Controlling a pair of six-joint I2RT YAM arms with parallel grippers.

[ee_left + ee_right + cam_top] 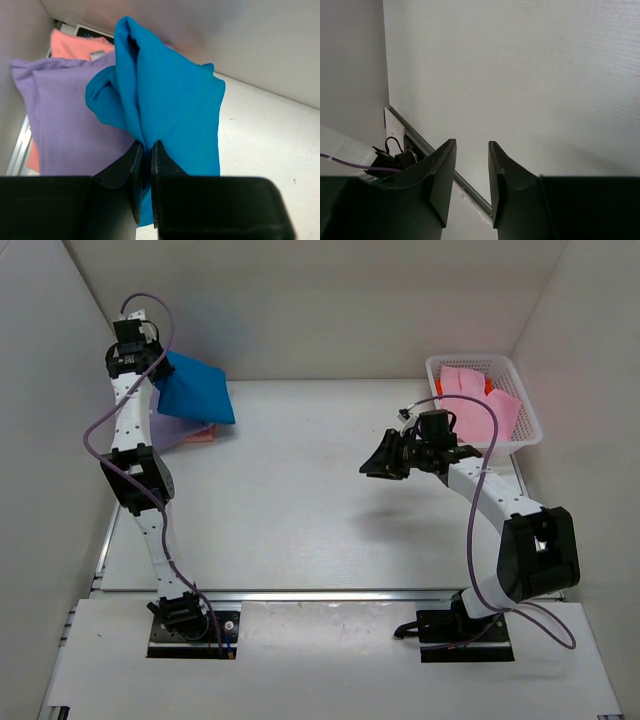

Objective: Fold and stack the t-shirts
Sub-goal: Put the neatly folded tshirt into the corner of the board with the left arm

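My left gripper [147, 146] is shut on a fold of the bright blue t-shirt [170, 115] and holds it bunched above the far left corner, also seen in the top view [195, 388]. Under it lies a folded lavender t-shirt [65, 115] on a salmon one [72, 46]; both show in the top view as a small stack [185, 432]. My right gripper [470, 145] is open and empty, hanging above the bare table right of centre [385, 460]. Light pink t-shirts [478, 400] and a bit of orange cloth [489, 386] lie in the white mesh basket [524, 400].
White walls close in the table on the left, back and right. The basket stands at the far right corner. A metal rail [465, 185] runs along the table's near edge.
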